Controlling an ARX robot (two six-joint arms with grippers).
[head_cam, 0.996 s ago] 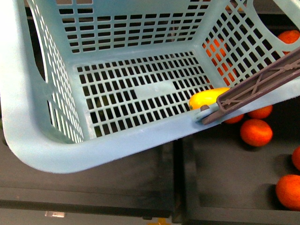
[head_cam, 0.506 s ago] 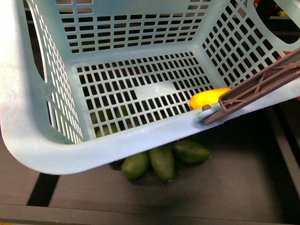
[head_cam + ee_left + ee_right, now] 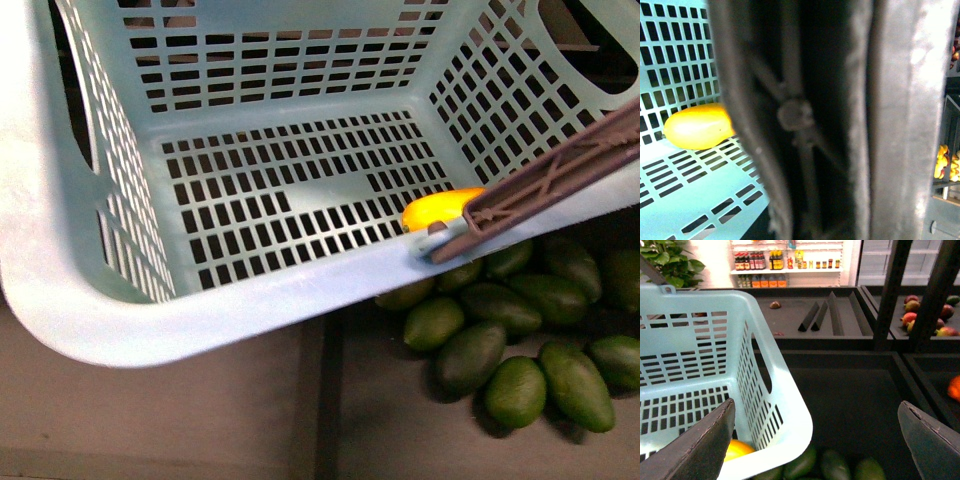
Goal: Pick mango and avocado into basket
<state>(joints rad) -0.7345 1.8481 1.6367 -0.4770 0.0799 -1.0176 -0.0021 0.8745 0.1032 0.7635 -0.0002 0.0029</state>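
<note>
Mango [image 3: 442, 209] — one, inside one basket [image 3: 200, 330]

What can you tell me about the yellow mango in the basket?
The mango is smooth, shiny and all yellow with a slight orange tinge. It is oblong with rounded ends. It lies on its side on the slotted floor of the light teal plastic basket, by the near rim, next to the brown handle. In the front view the rim and the handle's hinge hide part of it. The left wrist view shows more. No jaws hold it.
</note>
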